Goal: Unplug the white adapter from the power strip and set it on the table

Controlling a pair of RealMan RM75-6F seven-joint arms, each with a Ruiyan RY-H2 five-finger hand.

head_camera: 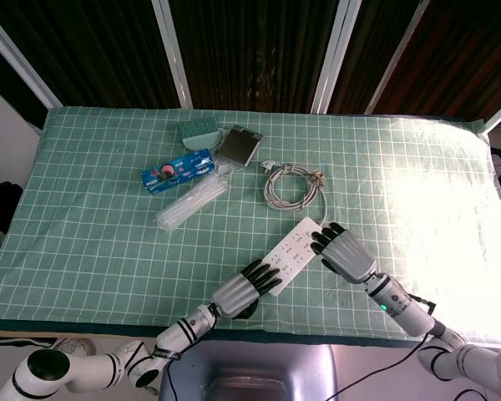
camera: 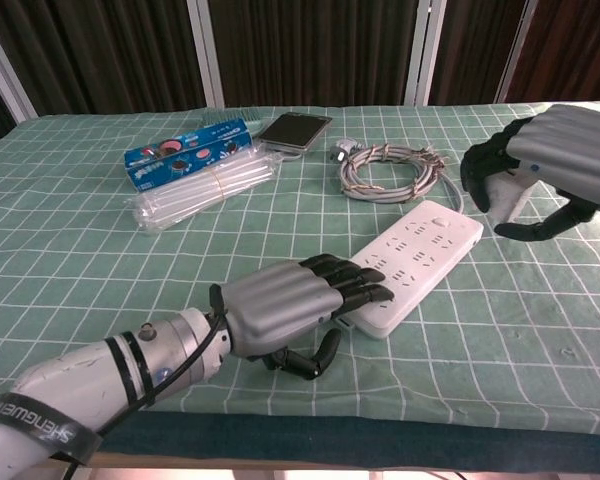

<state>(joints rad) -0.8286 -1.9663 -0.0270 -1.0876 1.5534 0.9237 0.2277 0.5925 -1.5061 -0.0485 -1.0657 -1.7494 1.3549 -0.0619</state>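
The white power strip [head_camera: 294,248] [camera: 421,260] lies slantwise on the green checked cloth. My left hand [head_camera: 245,288] [camera: 279,311] rests its fingers [camera: 358,283] on the strip's near end. Raised above the table, right of the strip's far end, my right hand [head_camera: 347,255] [camera: 546,165] grips the white adapter [camera: 510,197] between curled fingers and thumb. The adapter is free of the strip and mostly covered by the hand. The head view hides it under the hand.
A coiled grey cable [head_camera: 292,185] [camera: 391,168] lies just beyond the strip. Further back left are a phone [head_camera: 240,145] [camera: 294,130], a blue cookie box [head_camera: 178,170] [camera: 185,153], a bundle of clear straws [head_camera: 192,203] [camera: 202,188] and a green brush [head_camera: 199,131].
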